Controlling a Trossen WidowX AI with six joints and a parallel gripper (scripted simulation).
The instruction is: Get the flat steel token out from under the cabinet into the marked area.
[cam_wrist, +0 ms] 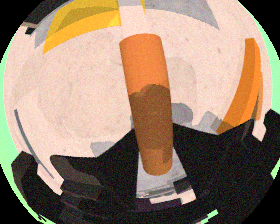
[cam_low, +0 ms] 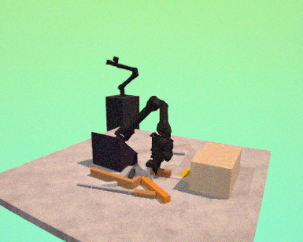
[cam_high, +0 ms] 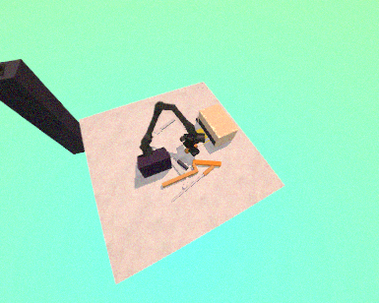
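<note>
My gripper (cam_high: 191, 148) (cam_low: 156, 171) (cam_wrist: 152, 129) is shut on the orange handle (cam_low: 165, 173) (cam_wrist: 146, 70) of a tool, low over the table. A thin pale shaft (cam_low: 179, 177) (cam_wrist: 131, 12) runs from the handle toward the cabinet and across the yellow marked area (cam_high: 201, 133) (cam_low: 184, 173) (cam_wrist: 86, 17). The tan cabinet (cam_high: 218, 123) (cam_low: 210, 177) stands beyond that area, with a dark slot low on its front in the top view. The shaft's far end is not clear. The token cannot be made out in any view.
Orange angled bars (cam_high: 207, 162) (cam_low: 157, 190) (cam_wrist: 247, 75) and a thin rod with an orange handle (cam_high: 209, 170) (cam_low: 144, 192) lie beside the gripper. A short dark piece (cam_high: 182, 164) (cam_low: 131, 173) lies near the arm's dark base (cam_high: 155, 162) (cam_low: 108, 153). Another grey rod (cam_high: 165, 127) lies on the arm's other side.
</note>
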